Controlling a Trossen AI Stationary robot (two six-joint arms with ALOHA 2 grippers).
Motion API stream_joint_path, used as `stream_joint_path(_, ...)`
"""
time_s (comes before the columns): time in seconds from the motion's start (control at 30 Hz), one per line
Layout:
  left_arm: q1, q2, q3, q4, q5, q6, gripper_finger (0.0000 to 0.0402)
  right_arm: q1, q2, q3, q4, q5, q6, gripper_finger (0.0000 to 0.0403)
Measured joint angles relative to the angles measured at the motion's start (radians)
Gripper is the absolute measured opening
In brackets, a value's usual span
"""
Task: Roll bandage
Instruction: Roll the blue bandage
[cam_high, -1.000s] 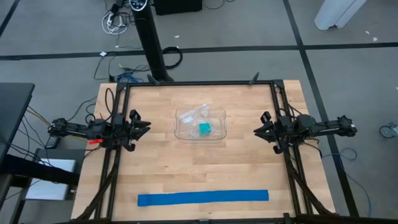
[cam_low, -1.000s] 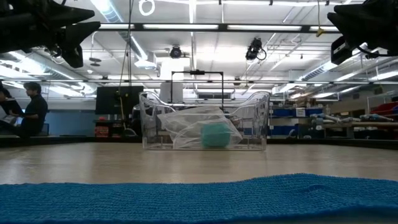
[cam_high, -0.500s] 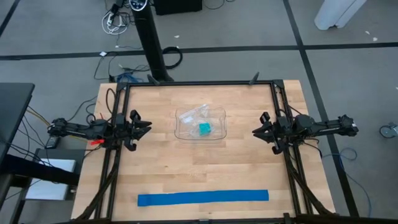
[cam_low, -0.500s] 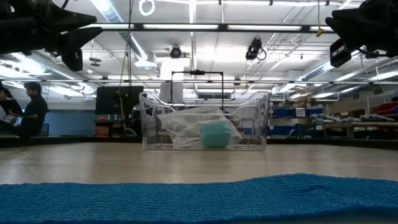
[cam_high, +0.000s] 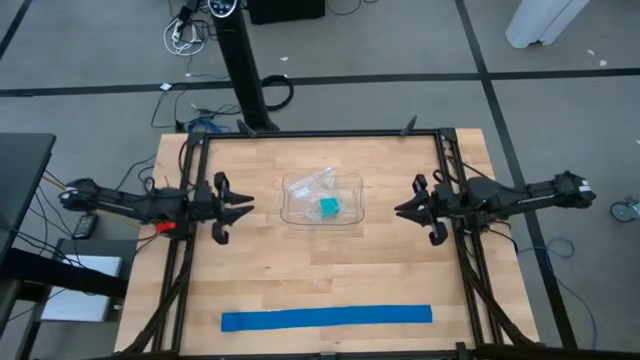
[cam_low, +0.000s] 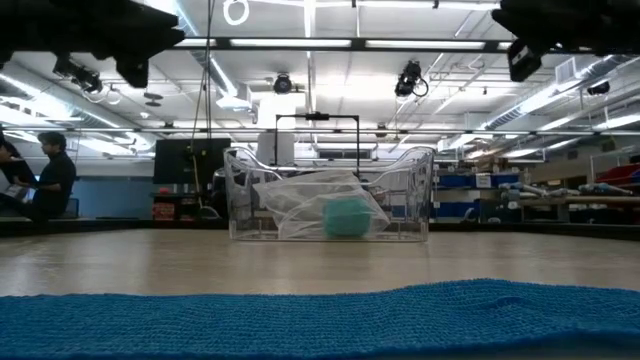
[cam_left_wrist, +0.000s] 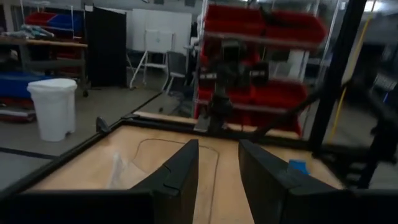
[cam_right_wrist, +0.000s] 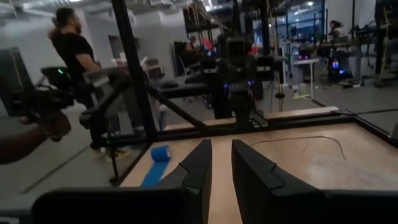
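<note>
The bandage lies as a long flat bright blue strip along the table's near edge; it fills the foreground of the low view and shows small in both wrist views. My left gripper hovers level over the table's left side, open, fingers pointing toward the tray. My right gripper hovers level over the right side, facing the left one. Its fingers are a narrow gap apart with nothing between them. Both are far from the bandage.
A clear plastic tray stands mid-table between the grippers, holding crumpled clear film and a teal-green block. A black frame borders the table. People are in the room beyond.
Both grippers have risen and moved a little inward toward the tray, the left toward the table's right, the right toward its left. The bandage and tray have stayed put.
</note>
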Motion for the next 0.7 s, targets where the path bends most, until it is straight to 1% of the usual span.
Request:
stream_joint_path(0.23,-0.043,0.243,0.153,-0.077,-0.016,0.107,0.0121,0.053,0.212,0.168,-0.047,0.007,-0.079,0.0062)
stream_joint_path(0.37,-0.090,0.355,0.237,-0.078,-0.021,0.134,0.0121,0.102,0.316,0.259,-0.120,0.070,-0.104,0.0062)
stream_joint_path(0.43,-0.115,0.395,0.271,-0.078,-0.020,0.135,0.0121,0.126,0.357,0.294,-0.126,0.095,-0.116,0.0061)
stream_joint_path(0.57,-0.180,0.446,0.317,-0.082,-0.018,0.124,0.0121,0.170,0.421,0.352,-0.126,0.092,-0.117,0.0061)
stream_joint_path(0.63,-0.219,0.463,0.341,-0.109,-0.014,0.086,0.0121,0.196,0.449,0.375,-0.125,0.092,-0.112,0.0061)
stream_joint_path(0.7,-0.252,0.479,0.356,-0.138,0.008,0.017,0.0121,0.223,0.480,0.390,-0.125,0.089,-0.113,0.0061)
